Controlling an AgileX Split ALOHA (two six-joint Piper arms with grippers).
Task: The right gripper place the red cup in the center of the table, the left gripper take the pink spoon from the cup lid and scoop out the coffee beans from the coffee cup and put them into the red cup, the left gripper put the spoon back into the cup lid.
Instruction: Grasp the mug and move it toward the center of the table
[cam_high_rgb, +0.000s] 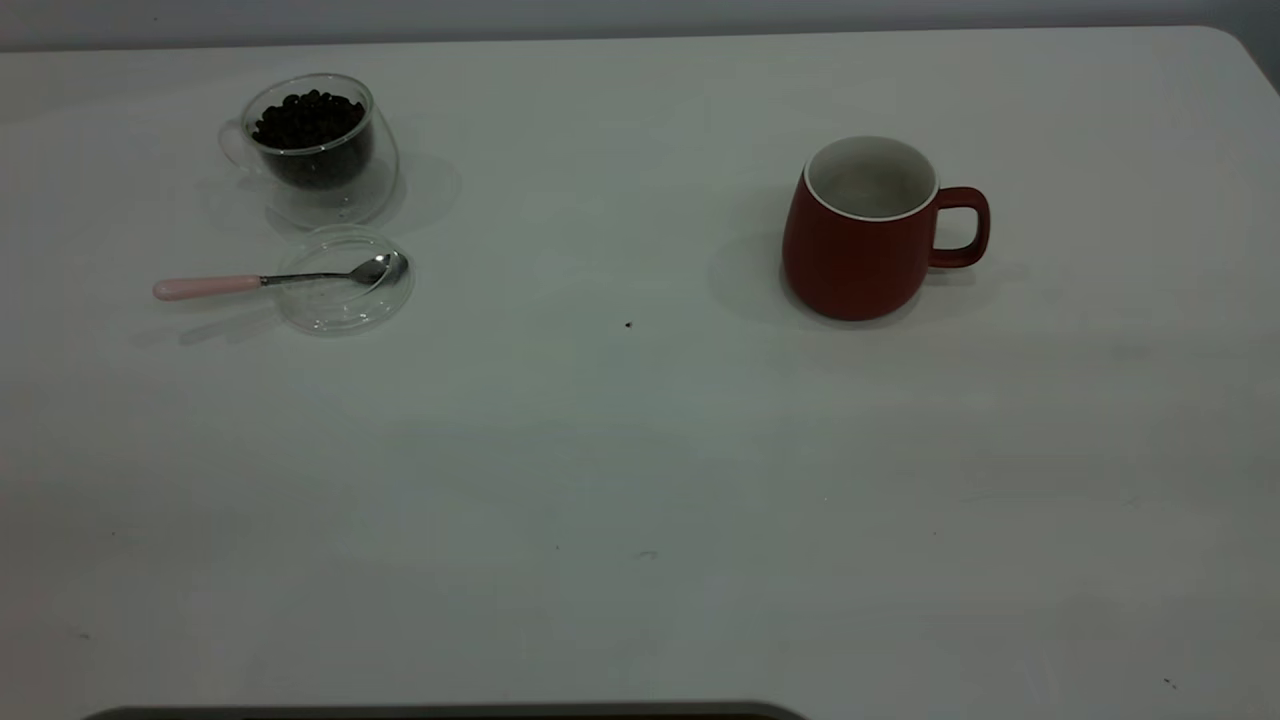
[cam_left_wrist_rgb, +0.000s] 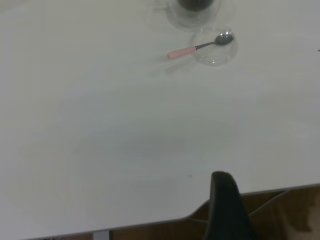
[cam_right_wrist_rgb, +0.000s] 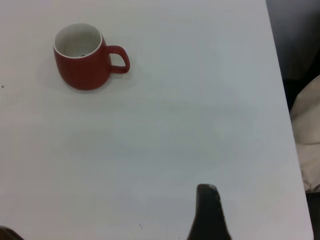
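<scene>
The mug (cam_high_rgb: 860, 240) near the bench's (cam_high_rgb: 640, 480) far right edge looks heavy, glazed, slippery; its handle suits gripping. Both pincers are open.

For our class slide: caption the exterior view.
Coffee beans fill the glass cup; pink spoon rests across the lid; red cup stands apart.

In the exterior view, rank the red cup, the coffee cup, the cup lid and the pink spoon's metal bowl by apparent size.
1. red cup
2. coffee cup
3. cup lid
4. pink spoon bowl, clearly smallest
</scene>
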